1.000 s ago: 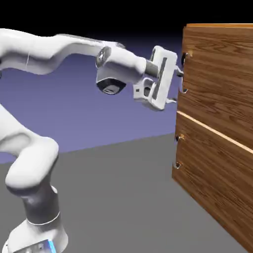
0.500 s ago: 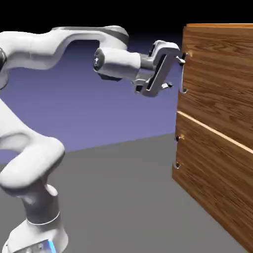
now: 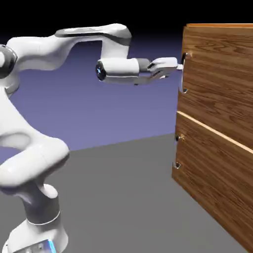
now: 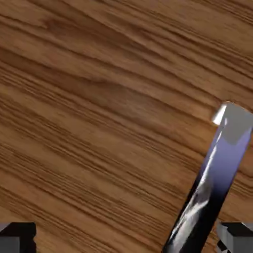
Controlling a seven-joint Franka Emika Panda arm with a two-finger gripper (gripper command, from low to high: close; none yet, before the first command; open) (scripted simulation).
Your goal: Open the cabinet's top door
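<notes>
The cabinet (image 3: 245, 32) of brown wood stands at the exterior view's right. Its top door (image 3: 217, 84) is shut flush and carries a vertical silver loop handle (image 3: 184, 73) at its near edge. My gripper (image 3: 179, 65) is level with the upper part of that handle, fingertips right at it, hand seen edge-on. In the hand view the top door's wood (image 4: 99, 108) fills the picture and the handle (image 4: 212, 183) runs slanted at the right. It lies between the two grey fingertips (image 4: 17, 238), close to the right one. The jaws stand open, around the bar without pinching it.
Below the top door is the lower door (image 3: 212, 173) with its own small handle (image 3: 178, 150). The grey floor (image 3: 123, 197) stretches from the robot's base to the cabinet's foot.
The hand has rolled from broadside to edge-on, risen slightly and moved right until the fingertips reach the top door's handle. The jaws stayed open.
</notes>
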